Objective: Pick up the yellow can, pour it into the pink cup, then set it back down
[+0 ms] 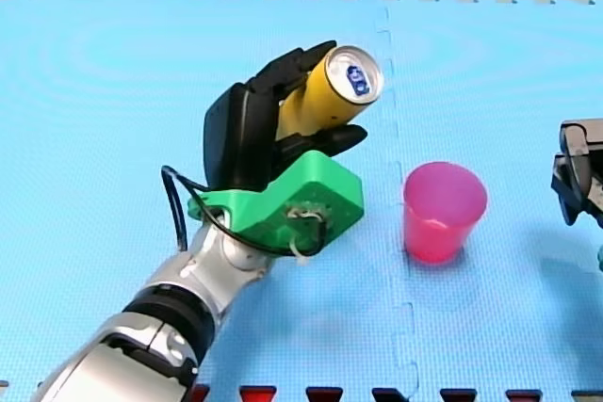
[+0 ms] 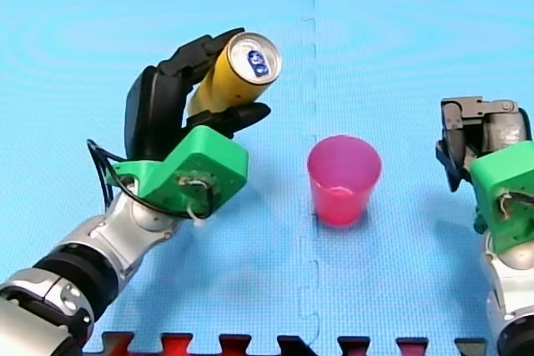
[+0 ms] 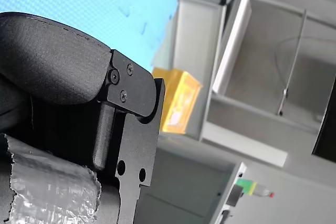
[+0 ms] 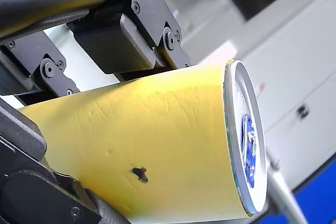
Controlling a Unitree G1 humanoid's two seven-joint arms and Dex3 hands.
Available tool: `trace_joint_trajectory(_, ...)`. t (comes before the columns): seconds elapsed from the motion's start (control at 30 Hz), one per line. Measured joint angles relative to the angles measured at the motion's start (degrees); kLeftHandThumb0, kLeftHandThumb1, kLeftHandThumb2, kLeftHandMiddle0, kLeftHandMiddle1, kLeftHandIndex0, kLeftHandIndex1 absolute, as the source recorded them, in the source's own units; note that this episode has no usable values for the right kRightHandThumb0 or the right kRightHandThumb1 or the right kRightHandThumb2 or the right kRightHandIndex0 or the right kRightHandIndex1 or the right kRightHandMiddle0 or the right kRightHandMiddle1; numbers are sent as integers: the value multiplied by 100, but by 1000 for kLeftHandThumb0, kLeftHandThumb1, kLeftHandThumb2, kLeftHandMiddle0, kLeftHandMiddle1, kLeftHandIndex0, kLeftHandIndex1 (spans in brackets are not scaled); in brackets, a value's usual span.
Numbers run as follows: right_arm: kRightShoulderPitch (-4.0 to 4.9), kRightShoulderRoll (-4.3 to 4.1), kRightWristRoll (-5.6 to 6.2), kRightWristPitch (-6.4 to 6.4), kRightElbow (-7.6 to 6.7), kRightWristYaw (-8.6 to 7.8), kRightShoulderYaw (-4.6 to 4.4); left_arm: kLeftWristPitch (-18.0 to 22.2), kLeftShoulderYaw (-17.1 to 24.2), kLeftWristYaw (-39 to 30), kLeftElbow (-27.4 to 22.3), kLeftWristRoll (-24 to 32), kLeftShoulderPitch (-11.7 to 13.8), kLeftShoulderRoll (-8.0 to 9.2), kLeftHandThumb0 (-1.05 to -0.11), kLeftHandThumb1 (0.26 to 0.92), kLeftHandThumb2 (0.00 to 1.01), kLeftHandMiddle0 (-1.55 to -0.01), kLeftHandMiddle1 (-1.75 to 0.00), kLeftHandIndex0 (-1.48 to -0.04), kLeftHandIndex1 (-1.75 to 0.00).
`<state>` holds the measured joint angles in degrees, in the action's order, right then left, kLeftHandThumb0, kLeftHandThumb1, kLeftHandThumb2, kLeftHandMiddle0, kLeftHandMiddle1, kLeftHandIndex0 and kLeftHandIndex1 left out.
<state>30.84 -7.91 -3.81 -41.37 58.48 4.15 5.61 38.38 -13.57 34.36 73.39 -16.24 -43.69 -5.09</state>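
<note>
Though the yellow can (image 2: 219, 81) fills the second wrist view, no brand or writing can be read on it: only a blue tab (image 4: 248, 141) on the silver top and a small dark mark (image 4: 139, 173) on its side. The left hand (image 2: 157, 114) grasps the can off the blue mat (image 2: 392, 56), tilted, with its top turned toward about two o'clock. It sits at ten o'clock from the upright pink cup (image 2: 344, 183). A green wrist mount (image 2: 196, 168) hides the lower part of the hand. At three o'clock from the cup is the right hand (image 2: 477, 143), partly cut off by the edge; its state cannot be told.
</note>
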Motion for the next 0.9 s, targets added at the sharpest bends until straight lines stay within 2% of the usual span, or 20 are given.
trace_joint_trajectory(0.33,1,1,17,0,42,-70,20,154,917,-1947,-92,1342,335,-133,-388,760,3,-1316,-13,-1226,0)
trace_joint_trajectory(0.47,19,-18,87,0,122,-107,71,346,1416,-2667,-253,1861,473,-172,-387,764,4,-1321,-11,-1223,0)
trace_joint_trajectory(0.67,41,-46,119,-20,188,-133,110,396,1676,-2879,-399,1879,588,-196,-384,767,2,-1326,-9,-1222,0)
trace_joint_trajectory(0.9,52,-49,118,-64,226,-134,122,133,1822,-2968,-593,1854,752,-243,-382,768,1,-1333,-8,-1221,0)
